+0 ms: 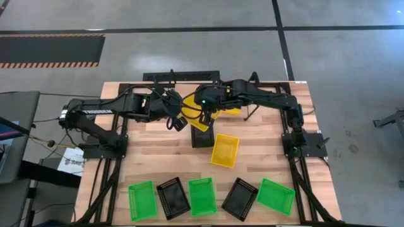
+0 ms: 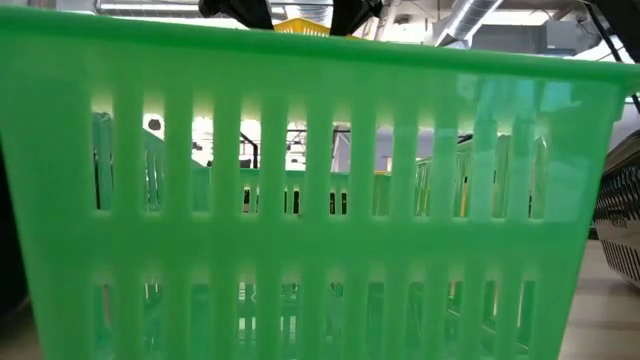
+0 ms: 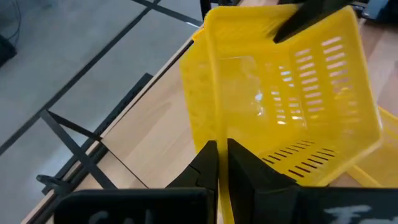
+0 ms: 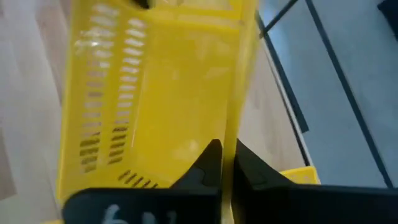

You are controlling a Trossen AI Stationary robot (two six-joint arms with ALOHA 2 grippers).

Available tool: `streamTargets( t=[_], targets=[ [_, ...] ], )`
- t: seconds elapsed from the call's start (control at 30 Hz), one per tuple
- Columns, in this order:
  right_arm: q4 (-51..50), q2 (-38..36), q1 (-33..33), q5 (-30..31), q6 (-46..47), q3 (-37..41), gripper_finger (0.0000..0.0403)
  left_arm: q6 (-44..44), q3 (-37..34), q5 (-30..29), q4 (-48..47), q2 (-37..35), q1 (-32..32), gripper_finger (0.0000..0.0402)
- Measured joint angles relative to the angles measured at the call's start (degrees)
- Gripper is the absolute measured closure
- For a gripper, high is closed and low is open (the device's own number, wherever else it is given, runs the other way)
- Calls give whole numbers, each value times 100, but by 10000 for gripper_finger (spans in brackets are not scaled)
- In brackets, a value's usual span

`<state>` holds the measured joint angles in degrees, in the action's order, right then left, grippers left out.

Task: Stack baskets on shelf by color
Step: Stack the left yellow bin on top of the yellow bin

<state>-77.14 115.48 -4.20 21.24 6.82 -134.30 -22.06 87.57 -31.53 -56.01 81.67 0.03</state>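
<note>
gripping opposite rims of one yellow basket (image 3: 280, 106), the left gripper (image 3: 222, 163) and right gripper (image 4: 225, 163) hold it tilted above the table's (image 1: 151, 157) far middle, both clenched.

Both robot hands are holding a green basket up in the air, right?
Not green. The left gripper and right gripper are both shut on the rim of a yellow basket, as both wrist views show.
</note>
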Motion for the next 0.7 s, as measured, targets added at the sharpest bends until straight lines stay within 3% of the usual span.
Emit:
streamTargets(
  t=[0.27,0.5,0.7],
  targets=[
    [-15,0,-185,165,-157,1,396,0,0,105,0,0,4,401],
    [-4,-212,-722,99,-330,4,396,74,8,92,216,0,-15,402],
    [-21,-295,-1037,10,-389,-7,396,751,31,-15,933,-71,-13,401]
  ],
)
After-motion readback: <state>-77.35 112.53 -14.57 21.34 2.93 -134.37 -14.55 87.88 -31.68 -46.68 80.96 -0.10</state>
